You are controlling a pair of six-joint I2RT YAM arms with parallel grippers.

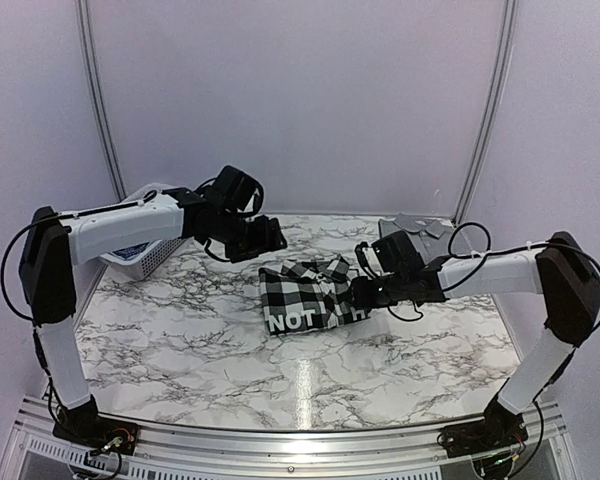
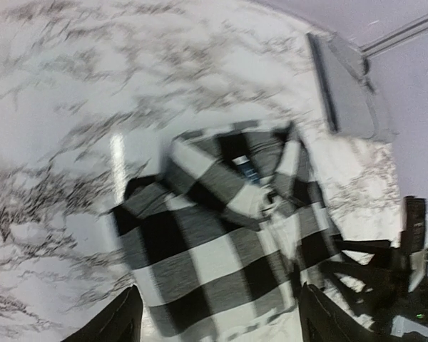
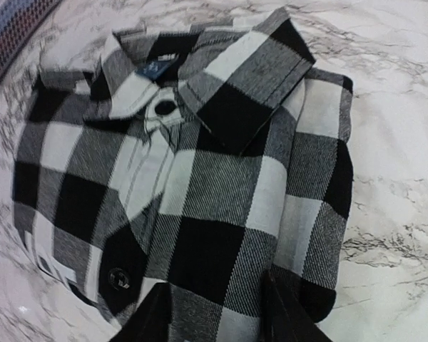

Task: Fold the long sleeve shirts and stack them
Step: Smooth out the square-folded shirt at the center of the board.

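Observation:
One black-and-white check shirt (image 1: 305,295) lies folded on the marble table, collar to the back. Its black band with white letters faces the front edge. My left gripper (image 1: 265,238) hovers above and behind the shirt, open and empty. In the left wrist view its fingers (image 2: 118,324) stand wide apart over the shirt (image 2: 221,235). My right gripper (image 1: 365,292) is at the shirt's right edge. In the right wrist view its fingertips (image 3: 146,320) rest apart on the flat check cloth (image 3: 214,185) near a folded corner, and no cloth is bunched between them.
A white basket (image 1: 145,250) stands at the back left, behind the left arm, and its edge shows in the right wrist view (image 3: 14,21). A grey folded item (image 1: 415,228) lies at the back right and also shows in the left wrist view (image 2: 349,85). The marble table (image 1: 230,350) extends in front of the shirt.

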